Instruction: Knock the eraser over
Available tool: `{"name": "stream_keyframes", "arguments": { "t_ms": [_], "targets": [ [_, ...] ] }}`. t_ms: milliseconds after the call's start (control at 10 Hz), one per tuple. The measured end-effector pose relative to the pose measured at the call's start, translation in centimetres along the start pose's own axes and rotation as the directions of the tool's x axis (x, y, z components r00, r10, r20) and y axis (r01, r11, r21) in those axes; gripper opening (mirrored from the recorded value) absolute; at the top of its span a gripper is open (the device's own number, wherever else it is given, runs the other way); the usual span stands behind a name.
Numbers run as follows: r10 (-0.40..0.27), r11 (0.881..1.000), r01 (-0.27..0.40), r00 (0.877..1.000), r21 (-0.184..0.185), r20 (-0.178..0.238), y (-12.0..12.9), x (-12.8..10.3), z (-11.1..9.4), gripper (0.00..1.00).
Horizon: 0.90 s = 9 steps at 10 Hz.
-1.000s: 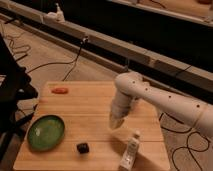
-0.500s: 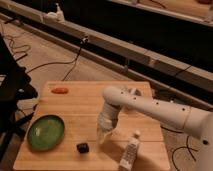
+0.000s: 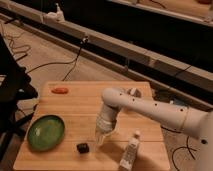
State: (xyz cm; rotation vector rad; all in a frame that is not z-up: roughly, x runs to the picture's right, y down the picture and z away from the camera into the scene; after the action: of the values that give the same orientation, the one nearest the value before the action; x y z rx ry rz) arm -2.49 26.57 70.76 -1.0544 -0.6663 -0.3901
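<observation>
The eraser point(image 3: 82, 147) is a small black block standing on the wooden table point(image 3: 75, 107) near its front edge, between the green plate and the white bottle. My gripper point(image 3: 101, 139) hangs at the end of the white arm point(image 3: 150, 107), low over the table just right of the eraser, a short gap away from it. The arm reaches in from the right.
A green plate point(image 3: 46, 132) lies at the front left. A white bottle point(image 3: 130, 152) lies at the front right, close to the gripper. A small orange-red item point(image 3: 60, 90) sits at the back left. Cables run on the floor behind the table.
The arm has swung left and lower across the table, bringing the gripper from the table's right side to just beside the eraser. The eraser has not moved.
</observation>
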Motion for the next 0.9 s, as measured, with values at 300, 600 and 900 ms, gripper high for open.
{"name": "stream_keyframes", "arguments": {
  "t_ms": [300, 600, 900],
  "targets": [
    [0.003, 1.0, -0.003, 1.0, -0.003, 0.014, 0.4, -0.3, 0.8, 0.0],
    [-0.014, 0.999, 0.016, 0.997, -0.034, 0.08, 0.9, -1.7, 3.6, 0.0],
    [-0.067, 0.994, 0.08, 0.987, -0.079, 0.147, 0.9, -3.8, 6.3, 0.0]
  ]
}}
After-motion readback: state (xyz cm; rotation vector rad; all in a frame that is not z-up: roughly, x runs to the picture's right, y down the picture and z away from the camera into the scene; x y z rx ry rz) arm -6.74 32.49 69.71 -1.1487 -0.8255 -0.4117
